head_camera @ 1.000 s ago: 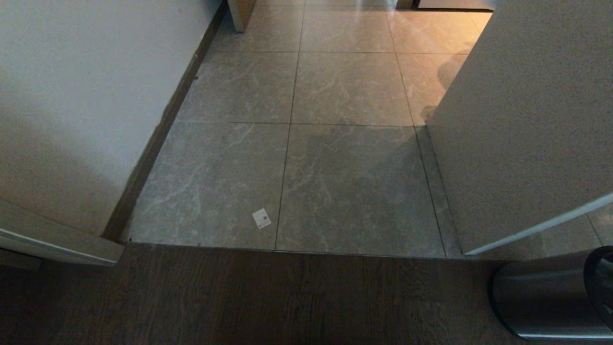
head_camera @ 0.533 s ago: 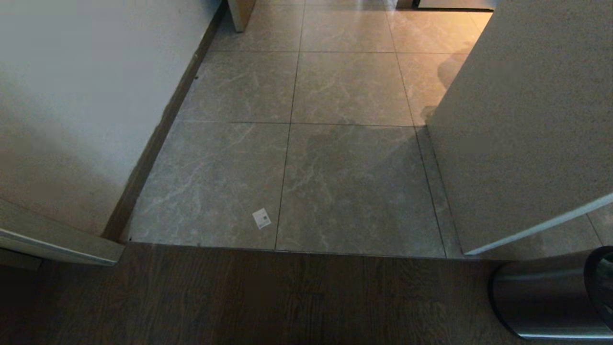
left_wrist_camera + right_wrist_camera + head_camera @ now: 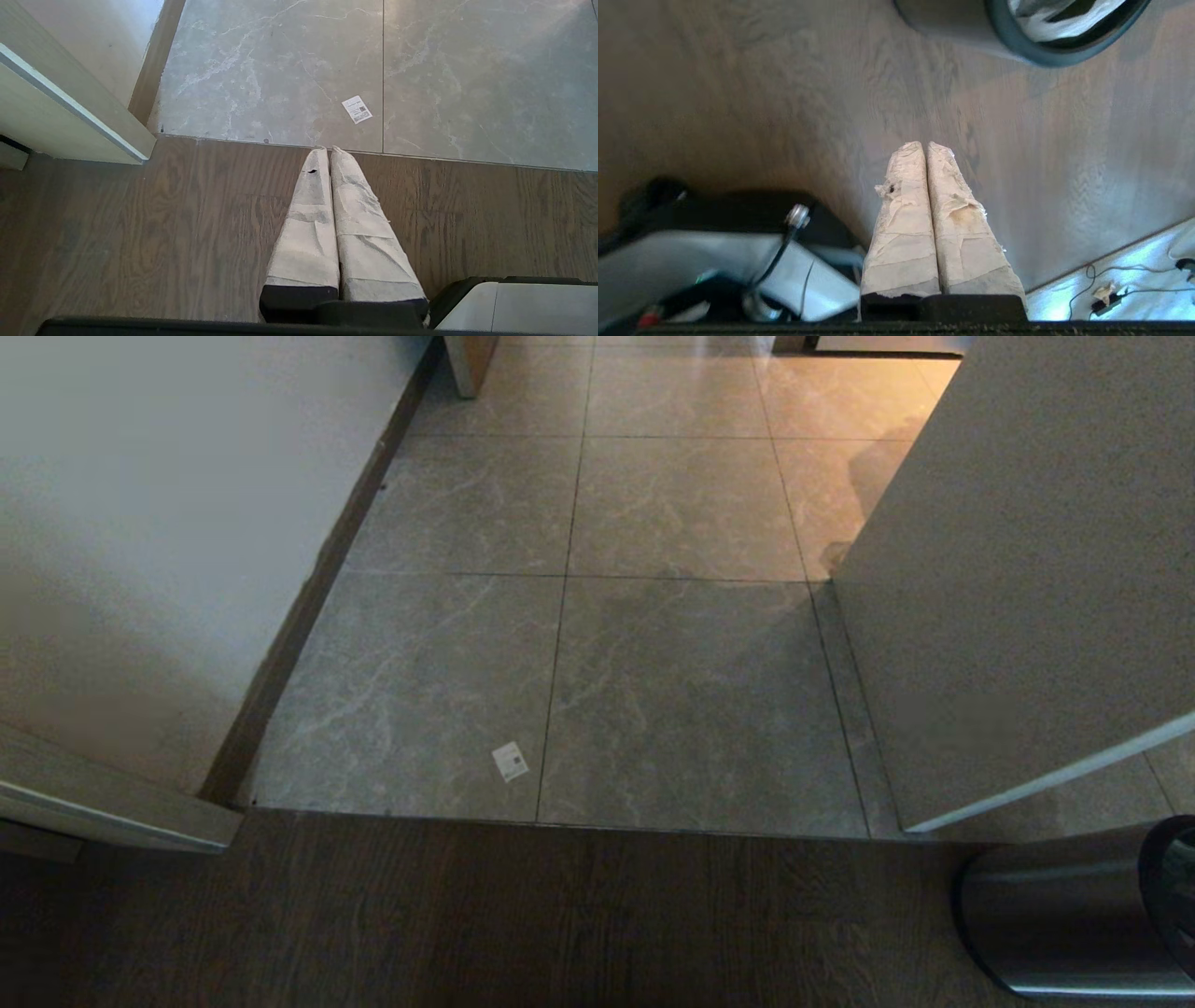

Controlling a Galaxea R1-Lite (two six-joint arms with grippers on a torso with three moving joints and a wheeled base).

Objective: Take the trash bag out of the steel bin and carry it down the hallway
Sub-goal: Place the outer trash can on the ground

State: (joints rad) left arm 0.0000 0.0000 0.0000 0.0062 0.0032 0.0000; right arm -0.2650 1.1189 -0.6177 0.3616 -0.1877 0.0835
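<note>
The steel bin (image 3: 1055, 924) stands on the dark wood floor at the head view's lower right corner, partly cut off. The right wrist view shows the bin (image 3: 945, 18) with its black rim, and the white trash bag (image 3: 1064, 27) lies inside it. My right gripper (image 3: 924, 145) is shut and empty, hanging over bare wood floor short of the bin. My left gripper (image 3: 327, 149) is also shut and empty, low over the wood floor near the tile edge. The hallway (image 3: 672, 523) of glossy marbled tiles runs ahead. Neither gripper shows in the head view.
A white wall with a dark baseboard (image 3: 308, 588) lines the hallway's left side, and a white panel (image 3: 1027, 597) juts in on the right next to the bin. A small paper sticker (image 3: 510, 762) lies on the tiles. Cables (image 3: 1106, 291) lie on the floor behind.
</note>
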